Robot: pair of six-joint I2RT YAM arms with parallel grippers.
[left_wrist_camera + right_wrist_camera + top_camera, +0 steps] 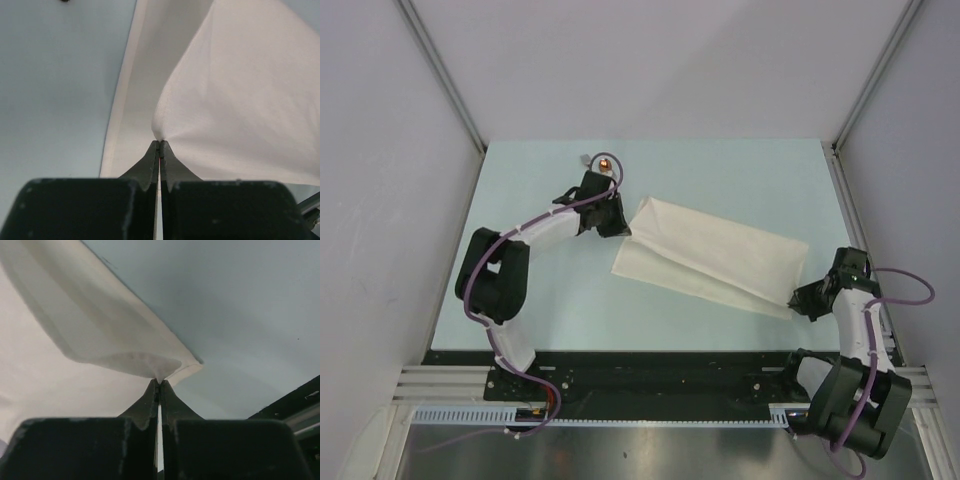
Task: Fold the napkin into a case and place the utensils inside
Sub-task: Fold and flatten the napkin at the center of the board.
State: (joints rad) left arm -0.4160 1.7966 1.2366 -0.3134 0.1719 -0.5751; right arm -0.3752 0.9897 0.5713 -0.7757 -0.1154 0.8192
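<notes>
The cream napkin (710, 260) lies folded over on the pale table (740, 170), spanning from one gripper to the other. The left gripper (160, 142) is pressed together on one corner of the cloth, and the right gripper (160, 381) pinches the opposite corner. On the far side of the left gripper, close by, lie the copper-bowled spoon (606, 165) and the fork (585, 158)

Left arm (510, 262) and right arm (860, 330): black joint housings, white link shells, purple cable (470, 302) looped alongside. Left gripper (160, 146): matte black wedge-shaped fingers (148, 167).
</notes>
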